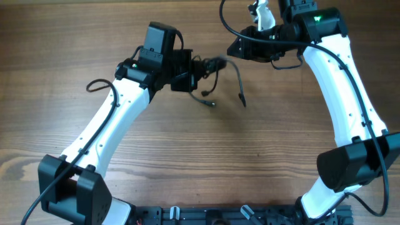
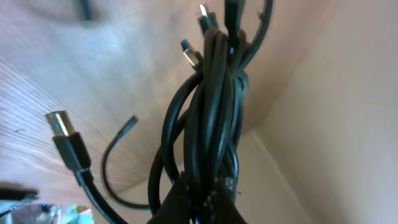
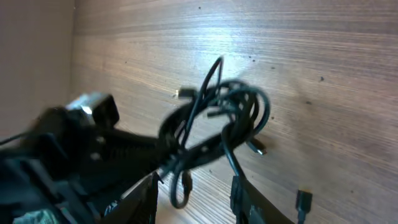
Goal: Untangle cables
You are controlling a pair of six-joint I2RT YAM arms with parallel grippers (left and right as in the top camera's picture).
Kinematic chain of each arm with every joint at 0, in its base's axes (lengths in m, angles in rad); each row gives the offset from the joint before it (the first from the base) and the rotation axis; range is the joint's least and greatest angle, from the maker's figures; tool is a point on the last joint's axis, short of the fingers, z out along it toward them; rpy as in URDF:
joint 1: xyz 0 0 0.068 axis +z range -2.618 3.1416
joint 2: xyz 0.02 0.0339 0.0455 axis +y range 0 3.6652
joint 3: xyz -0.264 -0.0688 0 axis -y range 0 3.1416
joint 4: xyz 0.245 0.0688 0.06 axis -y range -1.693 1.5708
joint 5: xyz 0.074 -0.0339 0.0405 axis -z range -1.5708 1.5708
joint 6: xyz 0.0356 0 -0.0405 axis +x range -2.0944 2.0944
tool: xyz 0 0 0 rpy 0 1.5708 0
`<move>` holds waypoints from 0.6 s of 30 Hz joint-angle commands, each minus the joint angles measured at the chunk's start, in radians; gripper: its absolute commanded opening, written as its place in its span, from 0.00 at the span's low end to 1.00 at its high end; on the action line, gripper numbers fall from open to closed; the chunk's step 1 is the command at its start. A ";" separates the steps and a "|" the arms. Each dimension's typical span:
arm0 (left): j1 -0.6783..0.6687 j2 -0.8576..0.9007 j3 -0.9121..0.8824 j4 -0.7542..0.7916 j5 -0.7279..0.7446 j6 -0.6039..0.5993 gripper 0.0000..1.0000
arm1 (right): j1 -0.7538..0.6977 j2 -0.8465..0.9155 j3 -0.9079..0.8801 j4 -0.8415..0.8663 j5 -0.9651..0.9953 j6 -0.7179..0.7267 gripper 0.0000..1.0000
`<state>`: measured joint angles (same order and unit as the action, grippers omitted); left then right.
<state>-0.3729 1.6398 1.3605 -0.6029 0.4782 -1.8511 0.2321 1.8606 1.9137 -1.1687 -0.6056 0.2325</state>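
the cables point(image 2: 208, 112) bunch right at the lens, pinched tight in the left gripper point(image 2: 199, 205) over the table point(image 1: 206, 162); the right gripper point(image 3: 194, 199) stands jaws apart, a loop between them.

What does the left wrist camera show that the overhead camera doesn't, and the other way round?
Only left wrist: a silver USB plug close up, and the cables packed tight where the left gripper clamps them. Only overhead: both arms, the right gripper beside the bunch, and two loose ends trailing out. Both: the cable bunch and the wooden table.
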 commanded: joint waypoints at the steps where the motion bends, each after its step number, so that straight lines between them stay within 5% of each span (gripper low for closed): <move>1: -0.068 -0.002 0.001 -0.201 -0.155 -0.042 0.04 | -0.003 -0.006 0.005 -0.005 0.014 -0.019 0.40; 7: -0.182 0.031 0.001 -0.255 -0.253 -0.137 0.04 | -0.003 -0.006 0.005 -0.017 0.048 -0.005 0.40; 8: -0.186 0.032 0.001 -0.254 -0.267 -0.155 0.12 | -0.003 -0.006 0.005 -0.023 0.058 -0.005 0.40; 9: -0.185 0.032 0.001 -0.255 -0.304 -0.154 0.30 | -0.003 -0.006 0.005 -0.031 0.068 -0.005 0.41; 10: -0.185 0.032 0.001 -0.264 -0.360 -0.144 0.68 | -0.003 -0.006 0.005 -0.035 0.072 -0.005 0.40; 11: -0.185 0.032 0.001 -0.286 -0.416 -0.143 0.83 | -0.003 -0.006 0.005 -0.039 0.080 -0.005 0.40; 12: -0.185 0.032 0.001 -0.329 -0.505 -0.143 0.96 | -0.003 -0.006 0.005 -0.041 0.090 -0.005 0.40; 14: -0.185 0.032 0.001 -0.421 -0.676 -0.118 1.00 | -0.003 -0.006 0.005 -0.042 0.091 -0.009 0.41; 18: -0.185 0.032 0.001 -0.461 -0.938 0.451 1.00 | -0.003 -0.006 0.005 -0.041 0.095 -0.009 0.41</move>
<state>-0.5610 1.6653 1.3605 -1.0672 -0.1978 -1.8263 0.2321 1.8606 1.9137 -1.2091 -0.5297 0.2329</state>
